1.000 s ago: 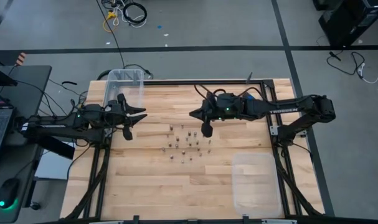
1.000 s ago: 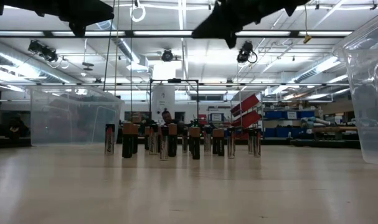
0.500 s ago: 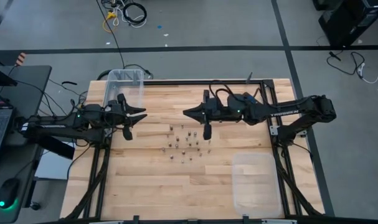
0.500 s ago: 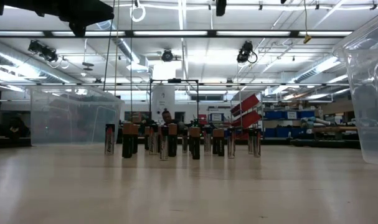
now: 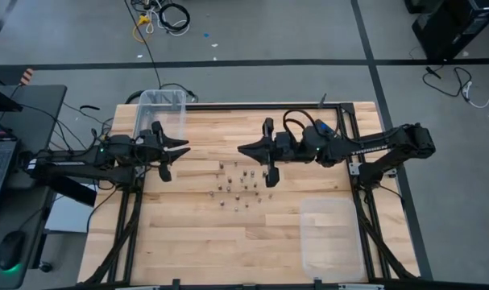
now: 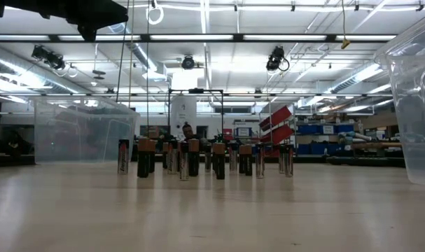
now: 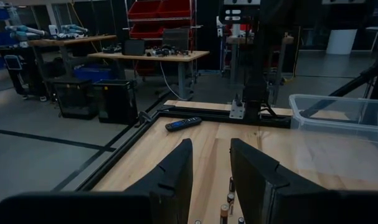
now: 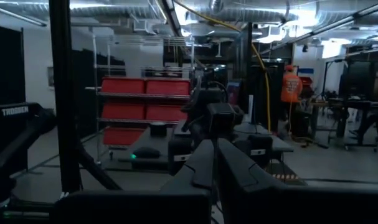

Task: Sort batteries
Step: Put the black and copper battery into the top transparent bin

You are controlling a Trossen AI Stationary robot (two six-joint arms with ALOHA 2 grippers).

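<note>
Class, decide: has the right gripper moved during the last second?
Yes. The right gripper has risen and left the low view.

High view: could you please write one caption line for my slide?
Small batteries stand clustered mid-table between the left gripper and right gripper, with clear bins at two corners.

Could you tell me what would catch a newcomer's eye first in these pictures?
Probably the cluster of small batteries standing upright mid-table, between the two arms. Next, the clear bins: one at the far left corner, another near the right edge. The right tool, shut, hangs just beyond the cluster.
</note>
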